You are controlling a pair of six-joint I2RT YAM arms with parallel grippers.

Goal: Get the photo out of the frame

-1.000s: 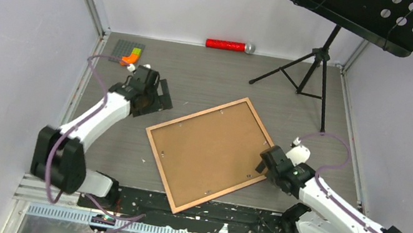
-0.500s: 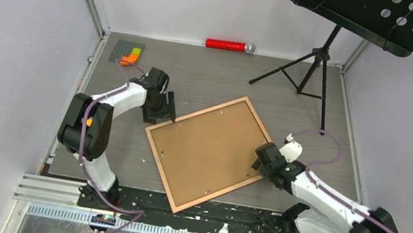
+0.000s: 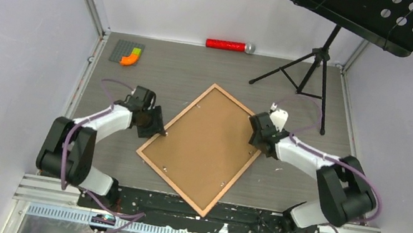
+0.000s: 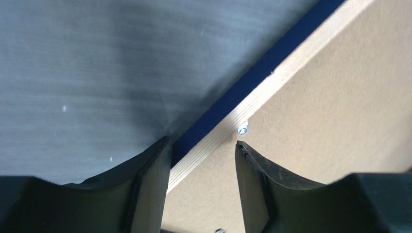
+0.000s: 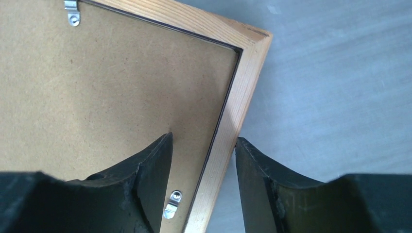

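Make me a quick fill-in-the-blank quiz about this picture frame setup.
1. The frame lies face ___, with its brown backing board upward.
2. The left gripper straddles a rail whose outer side is dark ___.
3. Both it and the right gripper are ___, not clamped.
4. The handle of the microphone is ___.
Missing words: down; blue; open; red.

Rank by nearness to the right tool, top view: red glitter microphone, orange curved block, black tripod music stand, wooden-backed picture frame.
1. Wooden-backed picture frame, at the right tool.
2. Black tripod music stand, back right.
3. Red glitter microphone, back wall.
4. Orange curved block, far left.
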